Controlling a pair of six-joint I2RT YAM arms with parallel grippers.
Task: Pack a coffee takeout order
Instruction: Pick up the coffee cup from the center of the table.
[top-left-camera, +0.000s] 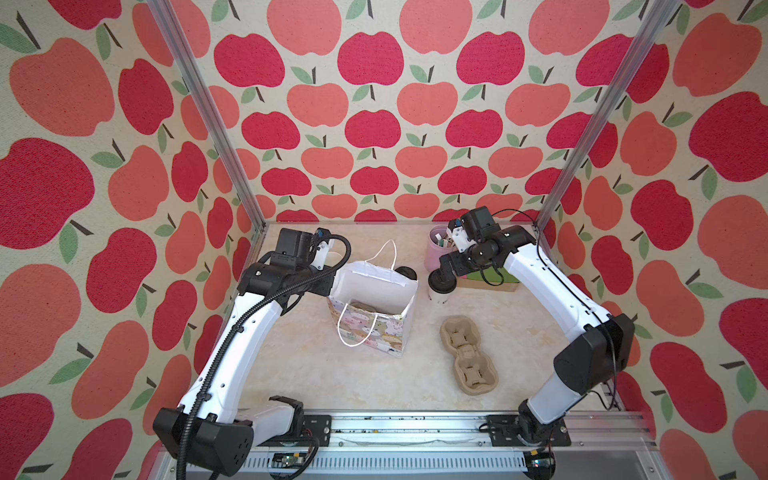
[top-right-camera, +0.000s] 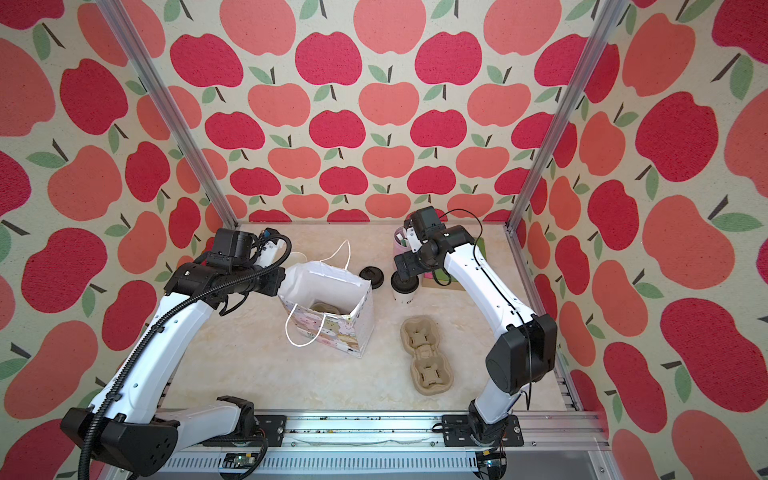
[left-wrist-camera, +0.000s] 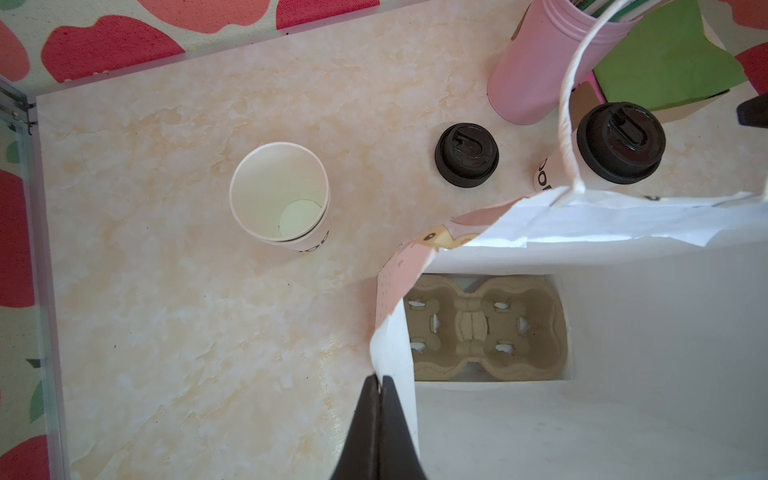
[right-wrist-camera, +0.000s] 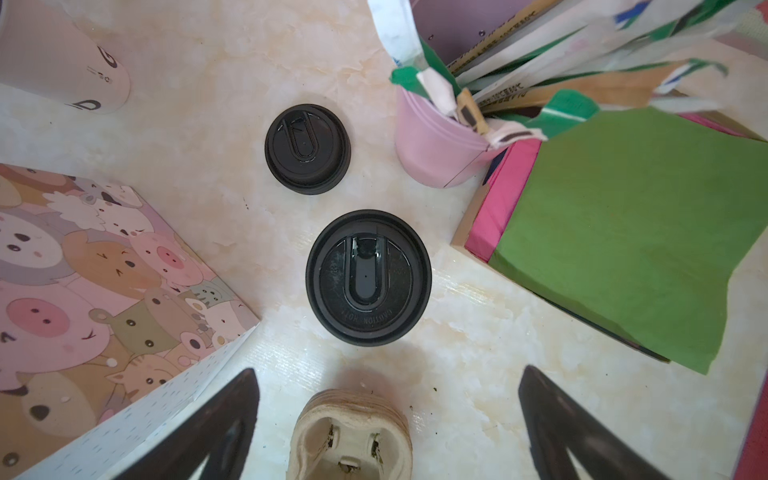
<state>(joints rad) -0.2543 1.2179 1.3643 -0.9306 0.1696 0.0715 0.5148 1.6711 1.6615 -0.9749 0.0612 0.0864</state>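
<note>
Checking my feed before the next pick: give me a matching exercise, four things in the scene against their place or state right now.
Things
1. left gripper
2. right gripper
3. loose black lid
4. green napkin

Places or states
a. on top of the pink napkins
b. lying on the table, near the lidded cup
c. shut on the rim of the gift bag
d. open, over the lidded cup, not gripping it

Pairs: 1-c, 2-d, 3-b, 4-a
</note>
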